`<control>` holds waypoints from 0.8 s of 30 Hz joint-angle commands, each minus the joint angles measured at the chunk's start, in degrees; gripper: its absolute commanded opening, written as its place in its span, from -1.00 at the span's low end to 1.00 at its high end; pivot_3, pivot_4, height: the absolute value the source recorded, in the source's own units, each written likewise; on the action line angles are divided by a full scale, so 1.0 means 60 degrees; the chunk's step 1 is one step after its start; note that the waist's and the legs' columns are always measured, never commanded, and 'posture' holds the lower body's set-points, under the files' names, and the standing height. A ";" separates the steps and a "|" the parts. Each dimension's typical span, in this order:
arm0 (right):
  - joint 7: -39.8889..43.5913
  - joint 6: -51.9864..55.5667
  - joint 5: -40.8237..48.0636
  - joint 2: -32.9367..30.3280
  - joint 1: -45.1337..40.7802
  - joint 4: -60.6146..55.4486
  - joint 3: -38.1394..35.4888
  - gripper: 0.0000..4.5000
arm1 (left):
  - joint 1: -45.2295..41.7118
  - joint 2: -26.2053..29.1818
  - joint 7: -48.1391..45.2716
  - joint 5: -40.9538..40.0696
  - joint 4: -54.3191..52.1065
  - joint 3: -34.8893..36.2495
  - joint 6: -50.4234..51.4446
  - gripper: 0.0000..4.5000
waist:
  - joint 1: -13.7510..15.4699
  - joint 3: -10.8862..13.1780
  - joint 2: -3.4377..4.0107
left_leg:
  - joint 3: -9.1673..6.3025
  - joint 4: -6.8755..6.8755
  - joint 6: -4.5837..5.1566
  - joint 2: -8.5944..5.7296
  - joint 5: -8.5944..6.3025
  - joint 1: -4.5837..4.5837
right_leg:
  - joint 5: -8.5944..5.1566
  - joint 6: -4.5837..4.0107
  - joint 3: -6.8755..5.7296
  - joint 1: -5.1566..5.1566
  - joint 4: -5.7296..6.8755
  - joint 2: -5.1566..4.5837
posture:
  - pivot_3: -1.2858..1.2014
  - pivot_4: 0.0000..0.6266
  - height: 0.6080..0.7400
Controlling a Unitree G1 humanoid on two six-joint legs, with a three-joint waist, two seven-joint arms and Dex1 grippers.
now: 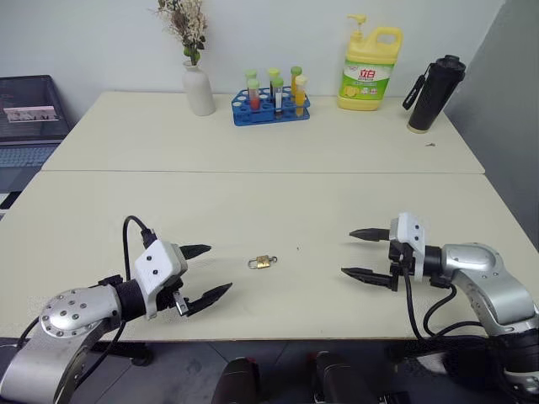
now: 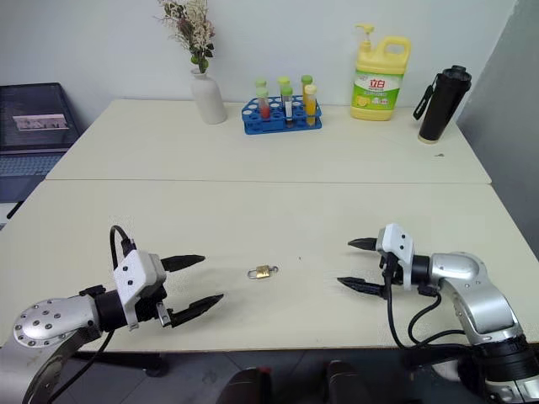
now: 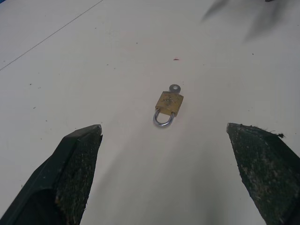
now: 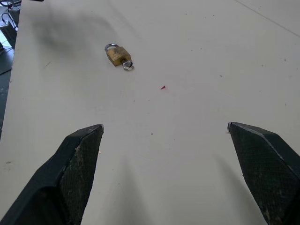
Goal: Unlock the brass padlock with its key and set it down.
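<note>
The brass padlock [image 1: 263, 262] lies flat on the cream table [image 1: 253, 202], near the front edge, between my two arms. Its silver shackle looks closed, and the key [image 3: 175, 88] sticks out of the body's end opposite the shackle. My left gripper [image 1: 210, 271] hovers open a short way left of the padlock, fingers pointing at it. My right gripper [image 1: 361, 253] is open too, farther off on the right, with nothing between its fingers. The padlock [image 4: 117, 55] also shows in the right wrist view, well beyond the fingertips.
At the table's back stand a white vase with dried flowers [image 1: 198, 84], a blue rack of coloured test tubes [image 1: 271, 105], a yellow detergent bottle [image 1: 369, 71] and a black flask [image 1: 434, 93]. A laptop [image 1: 29, 118] sits off the table's left.
</note>
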 commanded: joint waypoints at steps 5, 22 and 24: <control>0.0216 -0.0544 0.0004 -0.0085 -0.0062 0.0236 -0.0221 0.99 | -0.0199 0.0020 0.0090 -0.0054 -0.0518 0.0093 0.0033 0.99 | 0.0000 0.0000 0.0000 | -0.0001 0.0000 0.0000 0.0001 0.0000 0.0001 | 0.0000 0.0000 0.0001 0.0000 0.0001 0.0003 | 0.03 -0.52 1.00; 0.0120 0.1549 0.0608 -0.0426 0.0000 -0.1174 -0.0100 0.99 | -0.1018 -0.0294 -0.0759 0.0254 0.1195 -0.0966 -0.0882 0.99 | 0.0023 -0.0001 -0.0001 | -0.0002 0.0007 0.0000 -0.0003 0.0000 -0.0001 | 0.0000 0.0000 0.0000 0.0002 0.0003 0.0004 | 0.03 -0.52 1.00; -0.0068 0.1972 0.0700 -0.0461 -0.0035 -0.1509 -0.0125 0.99 | -0.1501 -0.0302 -0.0853 0.0656 0.1450 -0.1614 -0.0977 0.99 | 0.0033 -0.0001 -0.0002 | -0.0005 0.0007 0.0000 -0.0007 0.0000 -0.0001 | 0.0000 0.0000 -0.0003 0.0005 0.0002 0.0004 | 0.03 -0.52 1.00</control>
